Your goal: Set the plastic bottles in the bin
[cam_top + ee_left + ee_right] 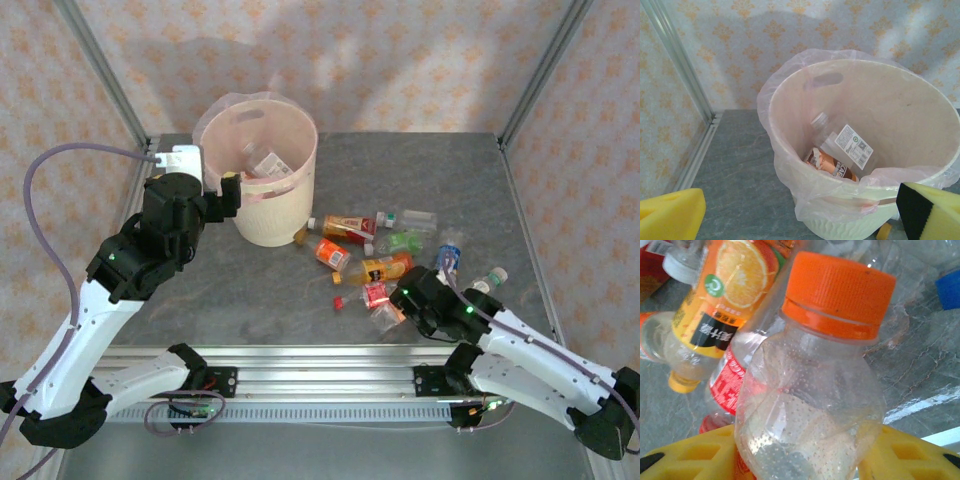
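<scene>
Right gripper (pixel 805 460): clamped tight on clear orange-capped bottle (pixel 810 390), at near edge of bottle cluster (pixel 375 250) lying on grey table (pixel 440 170).
Left gripper (pixel 800 220): spread wide, grips nothing, hovers at left rim of bin (pixel 880 115).
Bin: stands upright at far left of table, pink liner over rim; holds two bottles (pixel 840 150), one clear, one orange-labelled.

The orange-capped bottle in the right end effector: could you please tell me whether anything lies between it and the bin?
Yes. On the table, the orange-juice bottle and a small orange bottle lie between the orange-capped bottle, gripped by the right end effector, and the bin. Above them nothing visible blocks a lifted path.
</scene>
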You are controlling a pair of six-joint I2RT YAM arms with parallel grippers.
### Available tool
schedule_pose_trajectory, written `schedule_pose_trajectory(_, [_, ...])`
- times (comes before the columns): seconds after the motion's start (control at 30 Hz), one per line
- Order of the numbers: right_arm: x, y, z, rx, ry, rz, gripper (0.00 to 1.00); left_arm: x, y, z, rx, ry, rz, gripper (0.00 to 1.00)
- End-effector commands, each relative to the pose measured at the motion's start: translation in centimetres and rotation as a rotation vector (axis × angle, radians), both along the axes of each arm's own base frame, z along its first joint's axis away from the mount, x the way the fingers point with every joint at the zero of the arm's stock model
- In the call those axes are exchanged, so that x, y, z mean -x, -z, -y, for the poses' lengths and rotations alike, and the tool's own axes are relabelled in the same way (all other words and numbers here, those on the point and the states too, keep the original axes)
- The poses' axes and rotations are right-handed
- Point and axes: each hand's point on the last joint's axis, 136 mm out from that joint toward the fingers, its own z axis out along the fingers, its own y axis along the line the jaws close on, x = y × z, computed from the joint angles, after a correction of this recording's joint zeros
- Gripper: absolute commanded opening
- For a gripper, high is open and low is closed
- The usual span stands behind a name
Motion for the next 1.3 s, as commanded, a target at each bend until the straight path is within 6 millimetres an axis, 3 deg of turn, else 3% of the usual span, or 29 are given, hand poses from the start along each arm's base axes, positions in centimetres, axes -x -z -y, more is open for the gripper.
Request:
schedule_pose_trajectory(0.0, [-0.2, -2.3, 1.0, 0.083, -0.055, 0.044, 0.44, 0.3, -1.3, -0.7, 0.019, -0.033, 0.043, 1.00])
schedule_pose_trajectory(0.2, [-2.6, -7.5, 0.0, 0.156, -0.153, 0.161, 0.43, 0.4, -1.1, -1.0, 0.023, -0.057, 0.044, 1.00])
schedule_pose_trajectory(0.4, [-7.1, -14.4, -2.4, 0.265, -0.267, 0.329, 0.42, 0.9, -0.7, -2.2, 0.038, -0.121, 0.049, 1.00])
schedule_pose_trajectory(0.67, [-14.5, -24.2, -8.3, 0.297, -0.404, 0.563, 0.42, 2.1, 0.6, -4.2, 0.045, -0.221, 0.045, 1.00])
schedule_pose_trajectory(0.77, [-17.1, -26.7, -10.7, 0.300, -0.446, 0.635, 0.42, 2.2, 1.5, -4.4, 0.057, -0.232, 0.040, 1.00])
schedule_pose_trajectory(1.03, [-22.6, -31.3, -17.4, 0.265, -0.548, 0.789, 0.42, 1.5, 3.1, -3.4, 0.068, -0.206, 0.008, 1.00])
schedule_pose_trajectory(1.27, [-26.5, -32.3, -22.0, 0.285, -0.629, 0.848, 0.41, 0.8, 3.9, -2.7, 0.066, -0.195, -0.014, 1.00])
